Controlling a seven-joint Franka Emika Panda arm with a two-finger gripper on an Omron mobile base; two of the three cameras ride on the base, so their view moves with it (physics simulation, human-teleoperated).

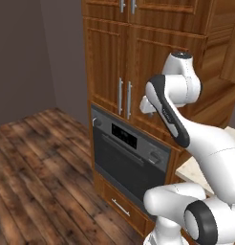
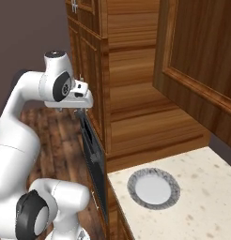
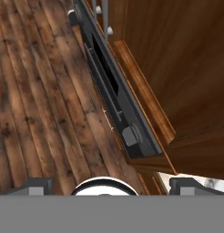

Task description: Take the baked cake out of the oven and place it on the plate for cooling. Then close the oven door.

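1. I'm holding the gripper (image 3: 112, 185) up high w/ jaws spread wide, grasping nothing, hanging in front of the cabinets above the oven (image 1: 131, 160).
2. Oven door (image 1: 125, 165) is looking shut, so the cake's prob. inside – can't tell; I'm judging I need the bar handle (image 1: 123, 149) first.
3. Plate (image 2: 153, 188) is waiting bare near the worktop's (image 2: 202, 206) front left corner, beside the oven.
4. Room: wood plank floor (image 1: 38, 167), grey walls.
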